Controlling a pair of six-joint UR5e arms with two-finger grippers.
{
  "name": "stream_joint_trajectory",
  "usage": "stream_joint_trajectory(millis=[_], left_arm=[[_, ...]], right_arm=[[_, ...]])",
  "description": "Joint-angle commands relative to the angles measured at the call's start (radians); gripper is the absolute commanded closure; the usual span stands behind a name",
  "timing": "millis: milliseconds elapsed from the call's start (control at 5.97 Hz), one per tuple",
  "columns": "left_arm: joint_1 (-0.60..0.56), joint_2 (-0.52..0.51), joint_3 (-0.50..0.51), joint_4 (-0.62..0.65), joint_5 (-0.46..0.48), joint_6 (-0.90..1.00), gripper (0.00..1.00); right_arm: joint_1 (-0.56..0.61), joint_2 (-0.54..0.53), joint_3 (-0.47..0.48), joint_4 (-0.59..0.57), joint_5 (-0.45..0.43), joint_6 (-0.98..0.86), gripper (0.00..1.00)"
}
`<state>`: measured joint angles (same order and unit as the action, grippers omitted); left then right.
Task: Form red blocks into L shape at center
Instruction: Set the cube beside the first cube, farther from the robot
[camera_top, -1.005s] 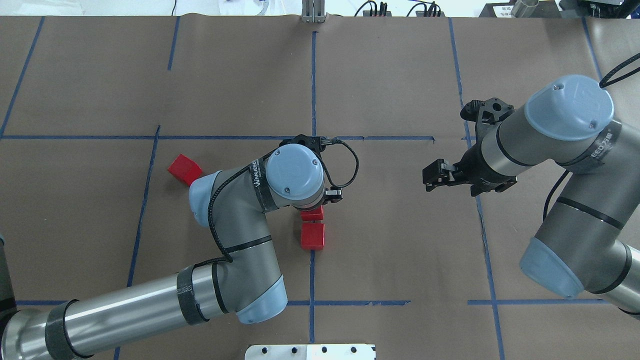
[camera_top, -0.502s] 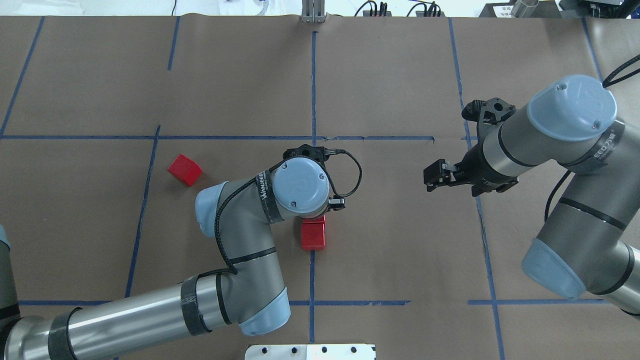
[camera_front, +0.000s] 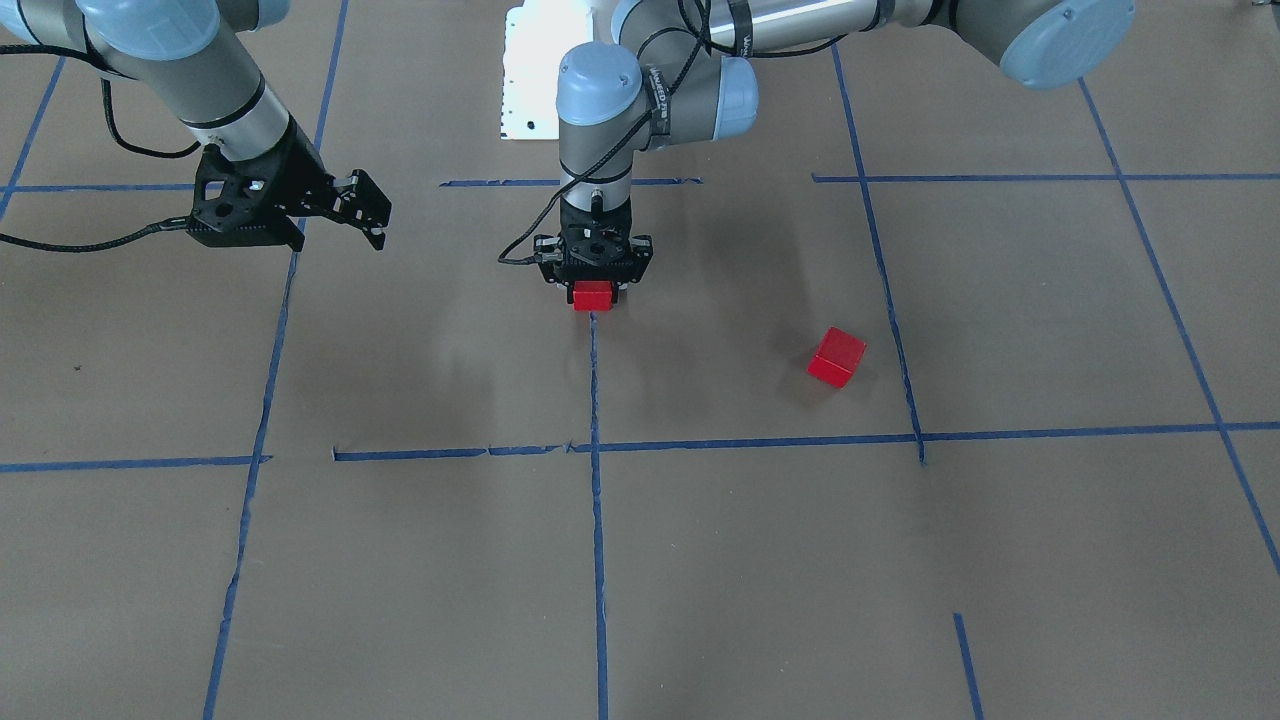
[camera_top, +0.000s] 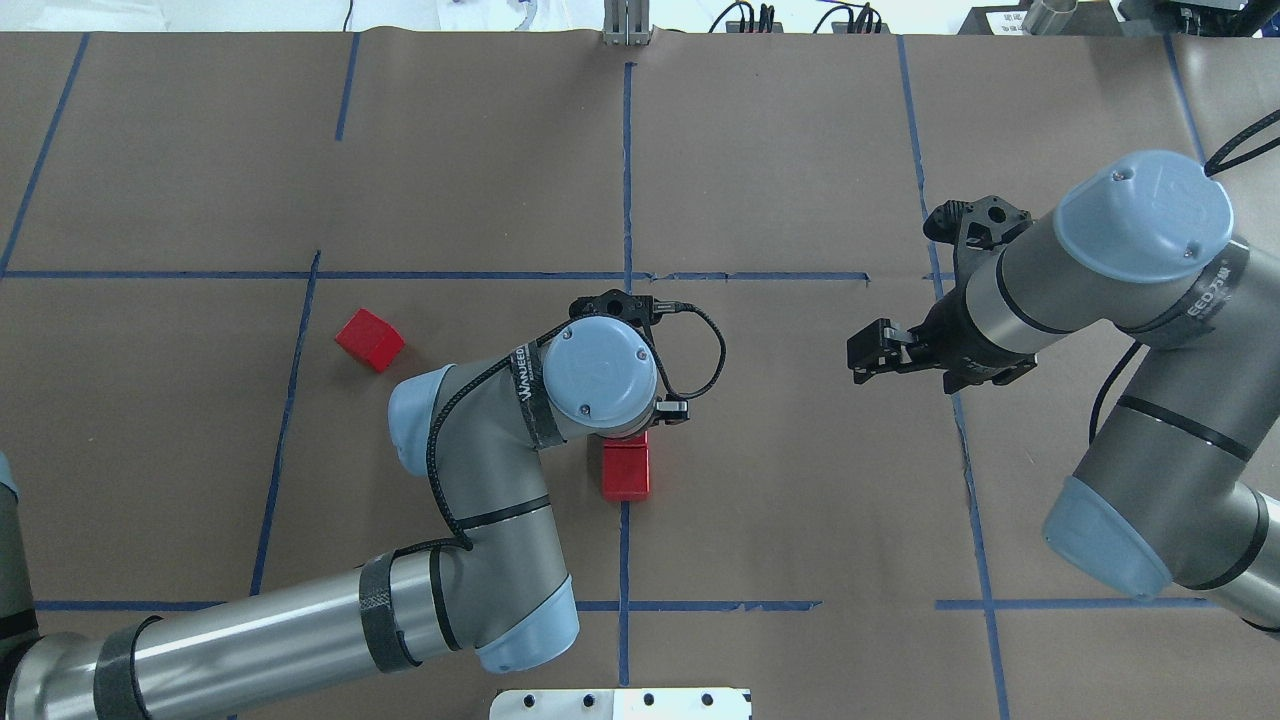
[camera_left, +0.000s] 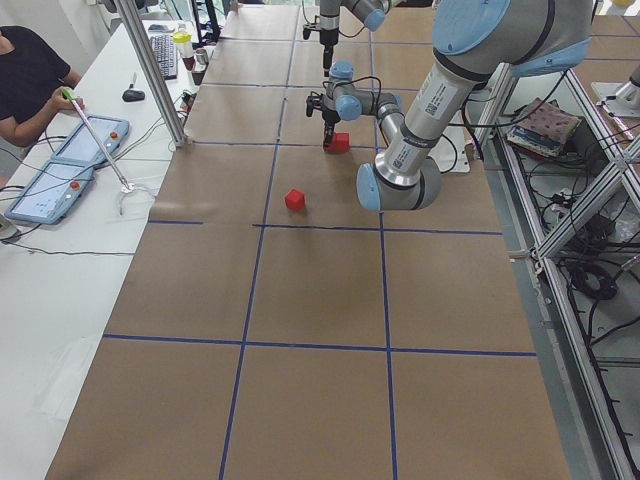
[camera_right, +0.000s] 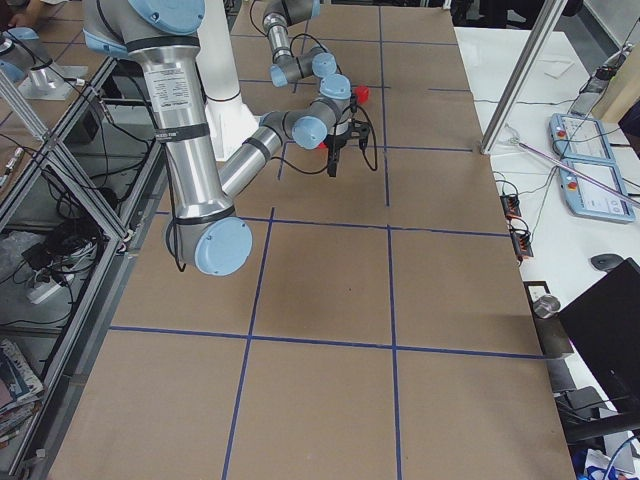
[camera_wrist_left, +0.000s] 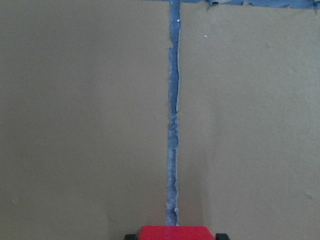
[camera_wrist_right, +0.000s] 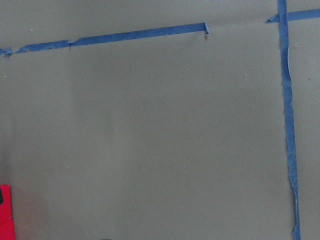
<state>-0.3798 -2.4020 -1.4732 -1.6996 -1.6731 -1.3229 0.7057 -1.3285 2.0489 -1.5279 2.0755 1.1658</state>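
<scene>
My left gripper (camera_front: 592, 286) points straight down over the center's blue tape line (camera_top: 624, 545) and is shut on a red block (camera_front: 591, 297). That block shows between the fingertips at the bottom of the left wrist view (camera_wrist_left: 175, 233). In the overhead view my wrist hides most of it. It sits against a second red block (camera_top: 626, 478) on the tape line, the two reading as one red strip. The third red block (camera_top: 369, 339) lies alone, tilted, to the left, and also shows in the front view (camera_front: 837, 357). My right gripper (camera_top: 862, 356) hovers open and empty to the right.
The brown paper (camera_top: 780, 480) is crossed by a grid of blue tape lines. The white robot base plate (camera_top: 620, 703) lies at the near edge. My left forearm (camera_top: 300, 620) stretches across the near left of the table. Operators' controls sit on a side table (camera_left: 60, 180).
My left gripper has moved toward the robot with its red block, closing the gap to the second block. The right arm has barely moved.
</scene>
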Motion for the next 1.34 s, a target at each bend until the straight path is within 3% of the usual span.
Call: stream_joint_trajectory(millis=[0, 167, 502, 670, 1172], left_arm=[[0.001, 0.001, -0.002, 0.000, 0.000, -0.001, 1.00], [0.001, 0.003, -0.002, 0.000, 0.000, -0.002, 1.00], [0.001, 0.014, -0.004, -0.003, 0.001, -0.002, 0.75], [0.002, 0.012, -0.005, -0.003, 0.001, -0.004, 0.70], [0.002, 0.012, -0.004, -0.008, 0.001, -0.004, 0.37]], right_arm=[[0.000, 0.000, 0.001, 0.000, 0.002, 0.000, 0.00], [0.000, 0.000, -0.001, 0.000, 0.000, 0.000, 0.00], [-0.002, 0.000, -0.001, 0.000, 0.002, 0.000, 0.00], [0.000, 0.000, -0.001, 0.000, 0.002, 0.000, 0.00], [0.000, 0.000, -0.001, 0.000, 0.002, 0.000, 0.00]])
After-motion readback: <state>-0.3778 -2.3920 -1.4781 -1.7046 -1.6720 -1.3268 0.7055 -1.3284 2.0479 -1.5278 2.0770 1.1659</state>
